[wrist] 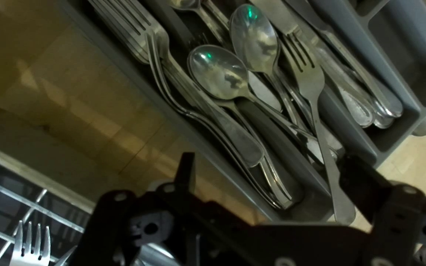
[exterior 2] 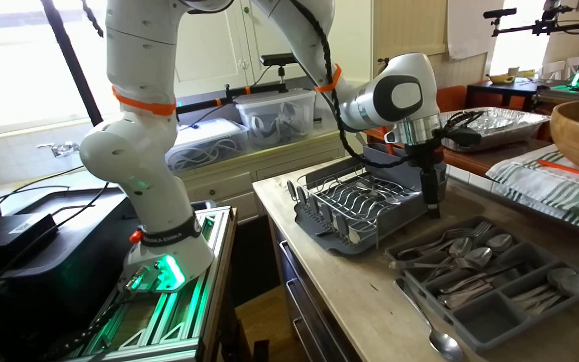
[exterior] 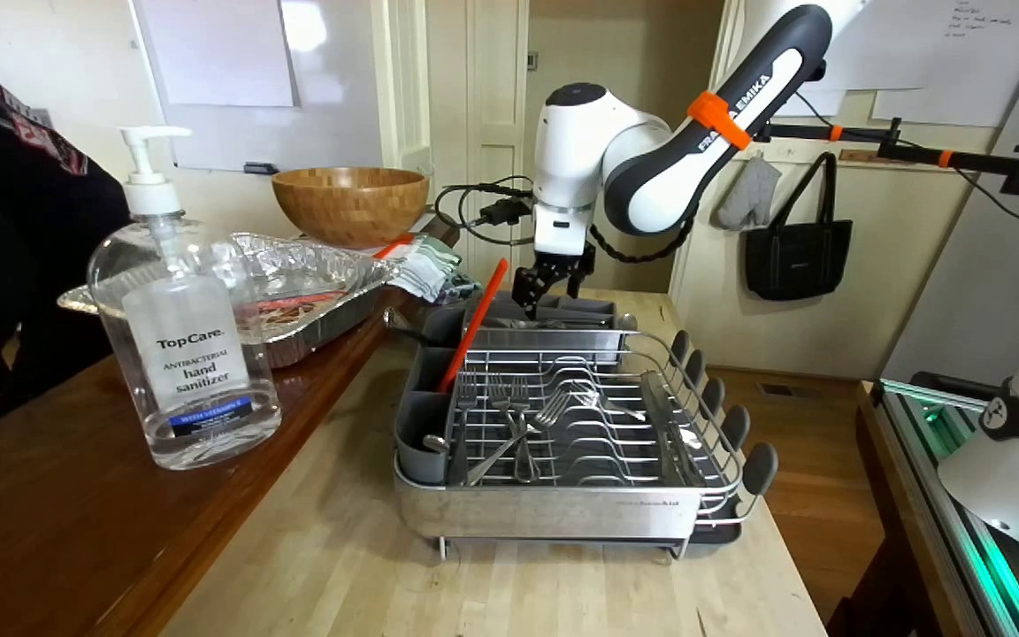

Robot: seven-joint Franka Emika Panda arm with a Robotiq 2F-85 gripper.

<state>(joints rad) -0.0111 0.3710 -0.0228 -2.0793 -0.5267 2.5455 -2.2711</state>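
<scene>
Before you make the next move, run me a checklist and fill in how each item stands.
1. Gripper open: ok; its jaws stand well apart in the wrist view.
2. Nothing held: ok; the jaws grip no piece.
3. Cutlery tray upright on the counter: ok.
4. Fork lying apart from other cutlery: not ok; it lies across several pieces.
5. No loose piece beside the tray: not ok; a spoon lies outside it.
6. Gripper not touching the dish rack: cannot tell; in an exterior view it hides part of the rack.
</scene>
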